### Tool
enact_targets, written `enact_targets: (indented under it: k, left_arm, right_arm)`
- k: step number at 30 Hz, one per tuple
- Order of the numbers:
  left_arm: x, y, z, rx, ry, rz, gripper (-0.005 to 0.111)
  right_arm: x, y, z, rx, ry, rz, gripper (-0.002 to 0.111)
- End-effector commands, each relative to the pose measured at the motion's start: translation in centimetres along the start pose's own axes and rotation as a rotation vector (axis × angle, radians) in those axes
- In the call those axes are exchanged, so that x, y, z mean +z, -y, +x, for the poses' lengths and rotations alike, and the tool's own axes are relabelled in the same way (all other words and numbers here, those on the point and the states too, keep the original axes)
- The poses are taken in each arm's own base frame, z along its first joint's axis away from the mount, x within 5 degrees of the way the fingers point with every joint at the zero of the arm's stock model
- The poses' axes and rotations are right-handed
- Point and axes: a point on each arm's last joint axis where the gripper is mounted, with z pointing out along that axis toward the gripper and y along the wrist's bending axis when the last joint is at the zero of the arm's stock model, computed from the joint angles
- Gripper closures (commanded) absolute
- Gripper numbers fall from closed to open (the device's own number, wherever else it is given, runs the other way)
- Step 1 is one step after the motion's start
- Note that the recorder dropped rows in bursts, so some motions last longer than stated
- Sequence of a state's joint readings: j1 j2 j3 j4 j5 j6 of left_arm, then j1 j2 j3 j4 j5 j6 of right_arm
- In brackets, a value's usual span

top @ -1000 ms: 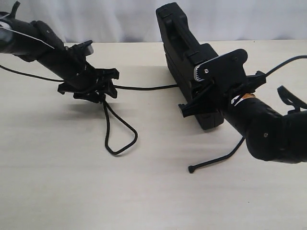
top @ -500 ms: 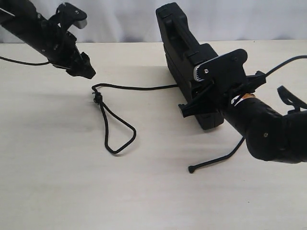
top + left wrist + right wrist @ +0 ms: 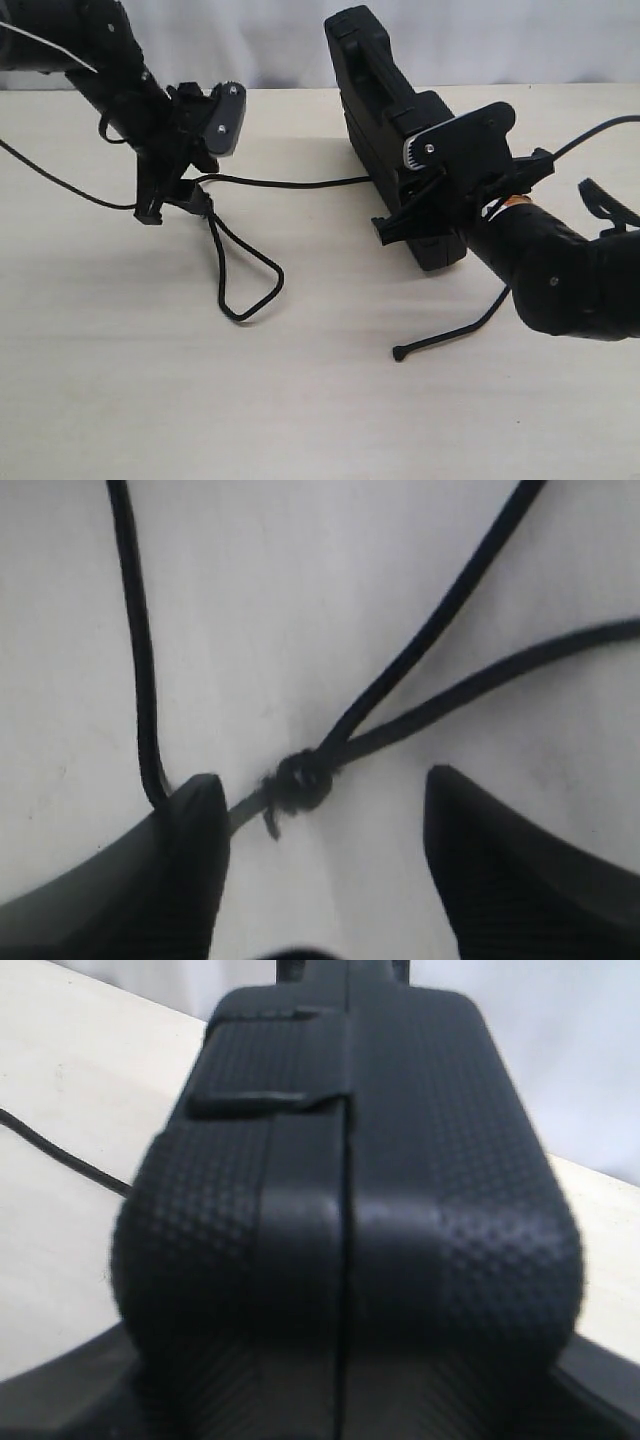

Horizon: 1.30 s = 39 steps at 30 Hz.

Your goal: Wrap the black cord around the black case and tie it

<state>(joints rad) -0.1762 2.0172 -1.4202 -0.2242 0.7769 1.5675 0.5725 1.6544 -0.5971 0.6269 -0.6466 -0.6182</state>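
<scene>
So that the cord (image 3: 290, 183) can go round it, the right end effector (image 3: 415, 205) grips the case (image 3: 375, 90) on edge on the desk (image 3: 300, 400), while the left end effector (image 3: 325, 820) sits spread wide over the knot (image 3: 300, 780)

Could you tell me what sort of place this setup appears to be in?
Probably a robotics lab bench: two robot arms over a pale wood-grain table, a plain white backdrop behind, and a black case and black cord as props.
</scene>
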Motion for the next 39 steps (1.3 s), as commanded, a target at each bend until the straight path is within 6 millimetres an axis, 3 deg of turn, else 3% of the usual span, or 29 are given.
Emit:
enact_targets:
  k: [1, 9, 14, 17, 24, 28, 39]
  left_arm:
    - [1.4, 0.0, 0.8, 0.123, -0.107, 0.004, 0.05]
    - [2.0, -1.0, 0.7, 0.178, -0.133, -0.101, 0.05]
    - [2.4, -0.3, -2.2, 0.272, -0.119, -0.095, 0.05]
    - [2.8, -0.2, -1.7, 0.368, -0.193, -0.067, 0.05]
    - [5.6, 0.5, -1.1, 0.372, -0.202, 0.003, 0.05]
    - [6.2, 0.4, -1.1, 0.373, -0.196, -0.014, 0.052]
    - [6.5, 1.7, -0.7, 0.282, -0.219, 0.121, 0.103]
  right_arm:
    - [0.1, -0.3, 1.1, 0.009, -0.094, -0.047, 0.104]
    - [0.1, -0.3, 1.1, 0.007, -0.091, -0.045, 0.104]
    - [0.1, -0.3, 1.1, 0.007, -0.094, -0.047, 0.104]
    - [0.0, -0.3, 1.1, 0.007, -0.097, -0.049, 0.104]
    - [0.0, -0.3, 1.1, 0.007, -0.097, -0.049, 0.104]
    - [0.0, -0.3, 1.1, 0.007, -0.097, -0.049, 0.104]
    - [0.0, -0.3, 1.1, 0.007, -0.097, -0.049, 0.104]
